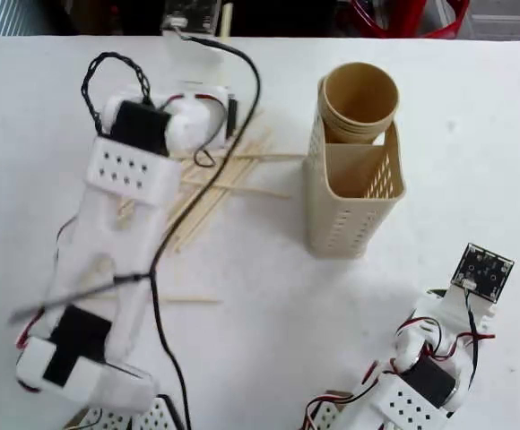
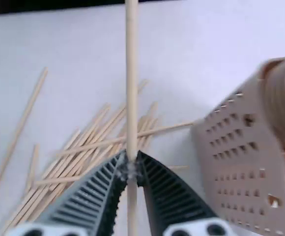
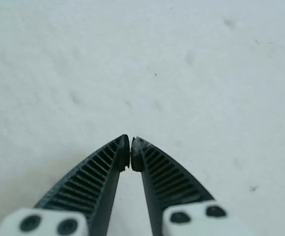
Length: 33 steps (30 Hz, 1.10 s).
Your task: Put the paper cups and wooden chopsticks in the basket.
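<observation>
From above, across the table [image 1: 269, 358]: paper cups [image 1: 359, 98] already nested in one stack and standing in the far end of the basket [image 1: 350, 224], hence that half of the job judged done. Beside the stack, nearer the arms, an open compartment with no sticks to be seen in it. Just beside the basket, a loose pile of wooden chopsticks [image 1: 229, 179] flat on the table, partly hidden under the wrist of the left arm [image 1: 108, 233]. One stray stick [image 1: 188, 300] lying apart, closer to the arm bases. Right arm [image 1: 426, 381] drawn in at the near corner, well apart from basket and pile. From the left wrist: left gripper [image 2: 131, 164] almost closed, ribbed tips pinching a single chopstick [image 2: 131, 73] running straight out past them, seen against the pile [image 2: 83, 157], with the basket's perforated wall [image 2: 241, 162] near on one side. Step in hand, as judged: moving sticks over one at a time, this one gripped and not yet in. Next, probably: carry across to the open compartment, tilt towards upright to get one end over the rim, lower, then let go. Worth minding: a thin round stick pivoting in so narrow a pinch. From the right wrist: right gripper [image 3: 130, 150] with tips all but touching, nothing between them, bare table beyond
</observation>
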Motion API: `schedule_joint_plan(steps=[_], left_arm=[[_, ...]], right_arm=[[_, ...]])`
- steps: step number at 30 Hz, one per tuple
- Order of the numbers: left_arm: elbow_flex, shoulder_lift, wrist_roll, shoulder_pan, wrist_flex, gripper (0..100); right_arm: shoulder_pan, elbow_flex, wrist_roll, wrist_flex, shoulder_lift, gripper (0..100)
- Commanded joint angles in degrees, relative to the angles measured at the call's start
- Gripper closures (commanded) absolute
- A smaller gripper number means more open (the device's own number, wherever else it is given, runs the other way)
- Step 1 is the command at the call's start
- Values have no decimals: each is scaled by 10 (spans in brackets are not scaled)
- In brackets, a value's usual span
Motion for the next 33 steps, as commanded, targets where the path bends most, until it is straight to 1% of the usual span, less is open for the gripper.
schedule_joint_plan(steps=[1, 3, 5, 10, 14, 16, 18, 21, 26, 29, 33], left_arm=[[-25, -101, -10, 85, -2, 980], [3, -137, -39, 116, -29, 980], [47, -170, -74, 146, -82, 980], [190, -234, -119, 210, -279, 980], [308, -243, -156, 242, -462, 981], [348, -237, -178, 254, -539, 981], [362, -234, -180, 256, -593, 981], [348, -230, -178, 259, -618, 981], [289, -229, -180, 275, -616, 981], [287, -226, -182, 291, -611, 980], [280, -169, -183, 300, -611, 980]], right_arm=[[4, 4, 7, -6, 4, 978], [4, 4, 7, -6, 4, 978], [4, 4, 7, -6, 4, 978], [4, 4, 7, -6, 4, 978], [4, 4, 7, -6, 4, 978], [4, 4, 7, -6, 4, 978], [4, 4, 7, -6, 4, 978], [4, 4, 7, -6, 4, 978], [4, 4, 7, -6, 4, 978], [4, 4, 7, -6, 4, 978], [4, 4, 7, -6, 4, 978]])
